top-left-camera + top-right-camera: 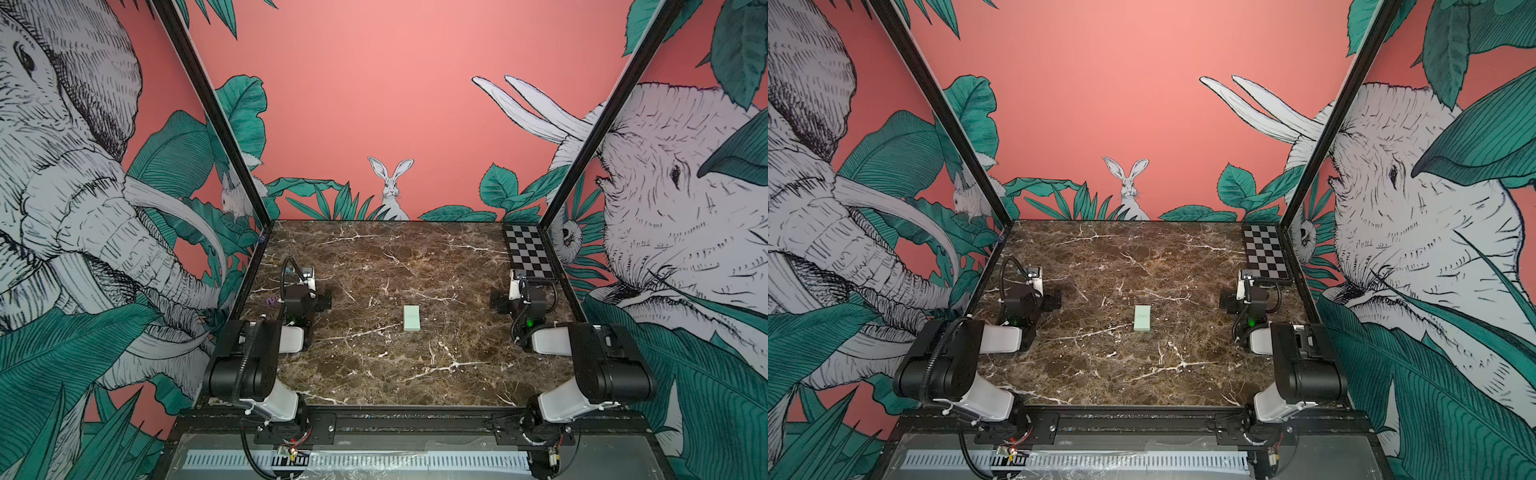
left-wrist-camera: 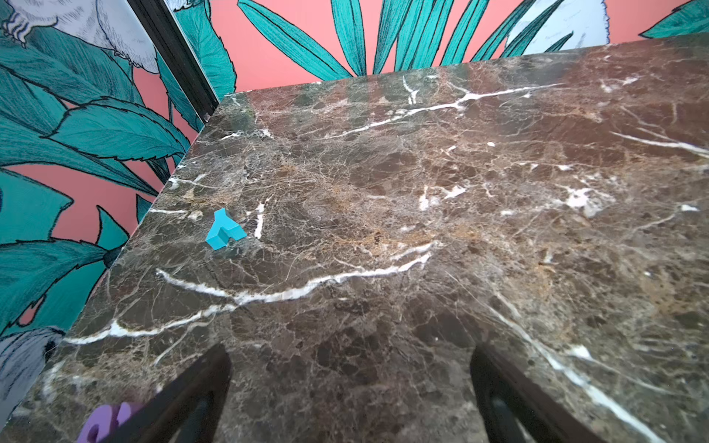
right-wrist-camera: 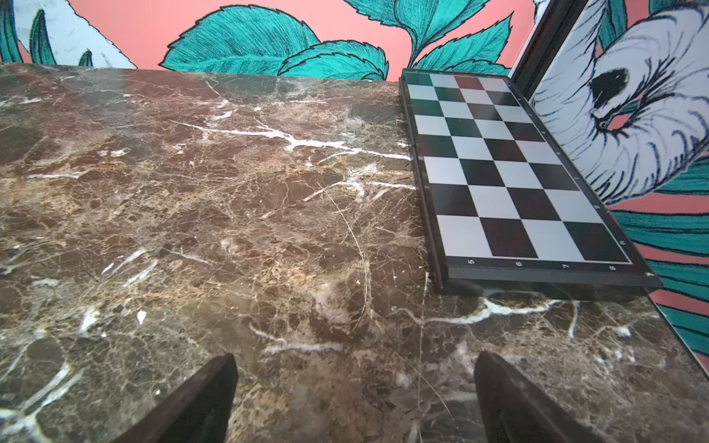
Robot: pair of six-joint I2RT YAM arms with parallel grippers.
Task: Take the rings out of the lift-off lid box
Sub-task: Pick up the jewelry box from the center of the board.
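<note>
Fingers gape on both arms: left fingers (image 2: 199, 391) and right fingers (image 3: 199, 395) hold nothing above the bench (image 1: 374, 365). Box (image 1: 411, 318) (image 1: 1142, 318), lid on, lies mid-bench in both top views, at 3 o'clock from the left, 9 o'clock from the right. Checkerboard (image 1: 528, 252) sits at the bench's 1 o'clock corner.

**Closed Box, Cropped Lump**

The lift-off lid box (image 1: 411, 318), in the middle of the tabletop (image 1: 374, 257), is closed, hiding its inside. Its top lettering is too small to read. The purple lump (image 2: 94, 427) near the tabletop's left edge is blurred, cropped, and partly behind a finger of the left gripper (image 2: 350, 353).
</note>
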